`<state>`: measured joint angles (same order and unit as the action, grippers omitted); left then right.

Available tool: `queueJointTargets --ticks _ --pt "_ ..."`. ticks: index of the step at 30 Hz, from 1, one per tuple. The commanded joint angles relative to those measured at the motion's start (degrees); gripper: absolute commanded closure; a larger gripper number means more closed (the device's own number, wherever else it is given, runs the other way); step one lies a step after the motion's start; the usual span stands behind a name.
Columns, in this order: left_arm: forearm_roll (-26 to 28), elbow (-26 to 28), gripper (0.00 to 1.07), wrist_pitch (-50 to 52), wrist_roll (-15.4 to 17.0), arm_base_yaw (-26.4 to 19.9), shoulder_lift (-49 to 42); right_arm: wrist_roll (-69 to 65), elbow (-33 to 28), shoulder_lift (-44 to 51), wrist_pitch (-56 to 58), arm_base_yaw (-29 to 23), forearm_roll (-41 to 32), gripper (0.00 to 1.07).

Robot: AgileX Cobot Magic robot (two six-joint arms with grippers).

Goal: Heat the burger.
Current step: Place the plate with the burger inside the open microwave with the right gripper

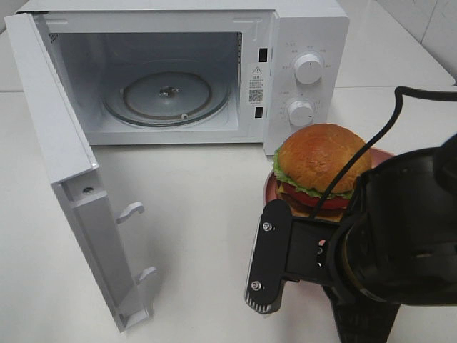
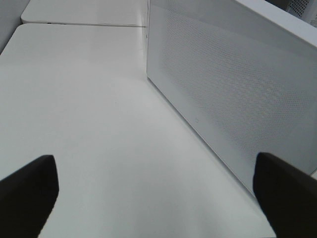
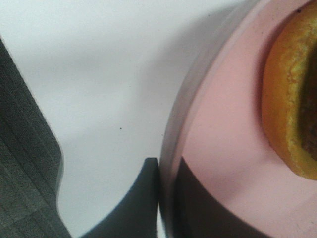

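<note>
The burger, a tall one with a golden bun, lettuce and tomato, sits on a pink plate on the white table, in front of the microwave's control panel. In the right wrist view my right gripper is shut on the rim of the pink plate, one dark finger outside the rim and one inside. The burger's bottom bun lies just beyond on the plate. My right arm covers the plate's near side. My left gripper is open with nothing between its fingers, above bare table beside the microwave door.
The white microwave stands at the back with its door swung wide open to the left. Its glass turntable holds nothing. Two knobs are on the right panel. The left wrist view shows the door's perforated outer face.
</note>
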<state>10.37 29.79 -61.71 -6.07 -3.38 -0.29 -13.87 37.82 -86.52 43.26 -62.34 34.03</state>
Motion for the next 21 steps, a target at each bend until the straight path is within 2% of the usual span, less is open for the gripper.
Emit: queueJointTargets --ticks 1,11,21 --pt "0.29 -0.06 0.07 0.11 0.11 -0.11 -0.97 2.46 0.0 0.46 -1.09 -0.11 3.32 1.07" --pt "0.29 -0.06 0.07 0.11 0.11 -0.11 -0.97 10.66 0.0 0.46 -7.45 -0.11 4.58 1.07" --pt "0.29 -0.06 0.07 0.11 0.11 -0.11 -0.97 13.35 0.0 0.46 -9.63 -0.11 6.47 1.07"
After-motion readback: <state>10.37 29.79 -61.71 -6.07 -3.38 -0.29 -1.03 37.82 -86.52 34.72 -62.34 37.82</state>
